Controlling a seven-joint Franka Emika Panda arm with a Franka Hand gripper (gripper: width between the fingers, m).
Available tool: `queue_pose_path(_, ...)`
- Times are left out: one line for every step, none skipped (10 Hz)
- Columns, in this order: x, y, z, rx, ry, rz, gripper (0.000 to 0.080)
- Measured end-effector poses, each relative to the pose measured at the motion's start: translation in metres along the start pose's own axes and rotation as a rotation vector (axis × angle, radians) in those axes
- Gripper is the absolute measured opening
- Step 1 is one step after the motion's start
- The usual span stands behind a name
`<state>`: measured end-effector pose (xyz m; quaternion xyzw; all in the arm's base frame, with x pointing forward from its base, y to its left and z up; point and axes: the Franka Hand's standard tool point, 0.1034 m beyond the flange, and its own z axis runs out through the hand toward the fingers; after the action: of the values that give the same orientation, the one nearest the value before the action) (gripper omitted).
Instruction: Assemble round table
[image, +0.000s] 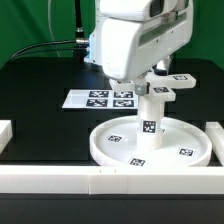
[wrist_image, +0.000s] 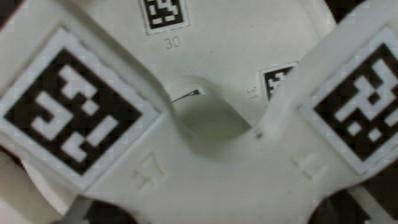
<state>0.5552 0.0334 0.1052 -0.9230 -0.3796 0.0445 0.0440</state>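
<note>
The large rimmed round disc (image: 150, 147) lies flat on the black table near the front. The short cylinder leg (image: 150, 117) stands upright at its centre. The cross-shaped foot (image: 168, 86) sits level on top of the leg. My gripper (image: 142, 88) comes down onto the foot from above and appears shut on it; its near fingertip shows in front of the foot. In the wrist view the foot (wrist_image: 107, 150) fills the picture, blurred and very close. Two tagged arms spread out with an open notch between them.
The marker board (image: 104, 98) lies flat behind the disc. Long white border rails run along the front (image: 110, 180), the exterior view's left (image: 5, 135) and the exterior view's right (image: 216, 135). A green backdrop stands behind.
</note>
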Motion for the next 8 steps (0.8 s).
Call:
queue_pose_path(0.0008, -0.0001, 0.0000, 0.007, 0.012, 0.120, 0.0446)
queue_pose_path(0.0017, -0.0010, 0.0004, 0.010, 0.029, 0.251, 0.0446)
queue_pose_path(0.0024, -0.0022, 0.0005, 0.019, 0.039, 0.373, 0.0446)
queue_pose_path(0.0035, -0.0031, 0.0006, 0.030, 0.045, 0.489, 0.0446)
queue_pose_path(0.0036, -0.0029, 0.0005, 0.032, 0.044, 0.578, 0.0446)
queue_pose_path(0.0037, -0.0030, 0.0005, 0.034, 0.043, 0.644, 0.0446)
queue_pose_path(0.0039, -0.0030, 0.0004, 0.035, 0.043, 0.694, 0.0446)
queue_pose_path(0.0040, -0.0032, 0.0004, 0.037, 0.043, 0.736, 0.0446)
